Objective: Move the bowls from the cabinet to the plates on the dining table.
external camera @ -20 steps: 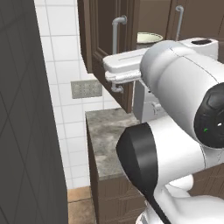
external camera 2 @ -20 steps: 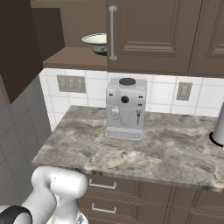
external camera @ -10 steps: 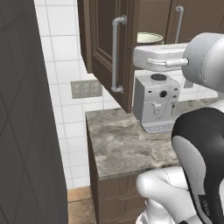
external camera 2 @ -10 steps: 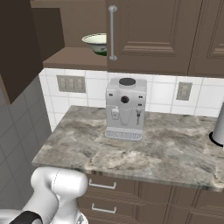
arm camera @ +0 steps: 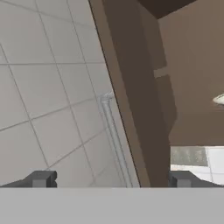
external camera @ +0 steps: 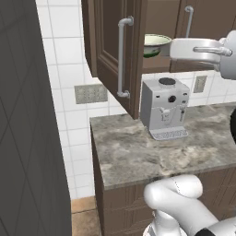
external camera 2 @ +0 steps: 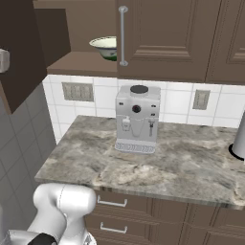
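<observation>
Jaws of our two-finger gripper (arm camera: 109, 179) stand wide apart with nothing between them; in the hand view the dark tips frame the edge of the dark brown wooden wall cabinet's open door (arm camera: 131, 100) and its long silver bar handle (arm camera: 114, 140).

We take the boxy silver-grey coffee machine (external camera: 164, 107) as our landmark. It stands on the grey-brown mottled stone worktop (external camera: 138, 154), against the white tiled wall. Above it and a little to its left, the cabinet (external camera 2: 91, 38) is open, and the deep cream-white ceramic bowl with a greenish inside (external camera 2: 106, 47) sits upright on its shelf, partly hidden behind the closed neighbouring door in the right base view. Our white arm (external camera: 198, 48) reaches level out in front of the cabinet, by the open door.
</observation>
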Robot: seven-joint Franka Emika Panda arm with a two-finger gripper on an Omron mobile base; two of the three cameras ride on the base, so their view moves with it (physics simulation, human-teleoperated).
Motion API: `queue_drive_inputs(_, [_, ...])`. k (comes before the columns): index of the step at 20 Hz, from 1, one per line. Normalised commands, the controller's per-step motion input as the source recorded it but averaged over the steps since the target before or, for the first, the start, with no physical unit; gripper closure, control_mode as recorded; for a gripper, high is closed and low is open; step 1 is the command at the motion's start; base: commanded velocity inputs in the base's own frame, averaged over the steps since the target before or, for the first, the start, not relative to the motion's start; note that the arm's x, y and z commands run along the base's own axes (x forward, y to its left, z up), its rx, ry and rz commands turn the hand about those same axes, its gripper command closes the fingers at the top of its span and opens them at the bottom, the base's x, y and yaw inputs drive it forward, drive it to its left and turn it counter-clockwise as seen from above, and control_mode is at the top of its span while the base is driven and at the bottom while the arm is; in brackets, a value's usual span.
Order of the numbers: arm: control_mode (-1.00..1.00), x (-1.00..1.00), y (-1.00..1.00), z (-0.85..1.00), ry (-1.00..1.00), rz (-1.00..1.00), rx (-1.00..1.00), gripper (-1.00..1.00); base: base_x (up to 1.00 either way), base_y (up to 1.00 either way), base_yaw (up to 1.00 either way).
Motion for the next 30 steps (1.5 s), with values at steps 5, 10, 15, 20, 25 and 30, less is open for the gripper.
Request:
queue_drive_inputs(5, [-1.00,0.29,-0.17,-0.07,0.15,0.27,0.11,-1.00,0.00,0.00,0.00])
queue_drive_inputs(10, [-1.00,0.37,-0.24,-0.02,0.14,0.24,0.11,-1.00,0.00,0.00,0.00])
queue_drive_inputs(15, [-1.00,0.51,-0.13,-0.14,0.13,0.23,0.06,-1.00,0.00,0.00,0.00])
queue_drive_inputs(20, [-1.00,0.71,0.11,-0.28,0.13,0.22,0.02,-1.00,0.00,0.00,0.00])
queue_drive_inputs(25, [-1.00,0.77,0.21,-0.29,0.10,0.19,0.01,-1.00,0.00,0.00,0.00])
queue_drive_inputs(30, [-1.00,0.58,0.43,-0.29,0.05,0.17,0.00,-1.00,0.00,0.00,0.00])
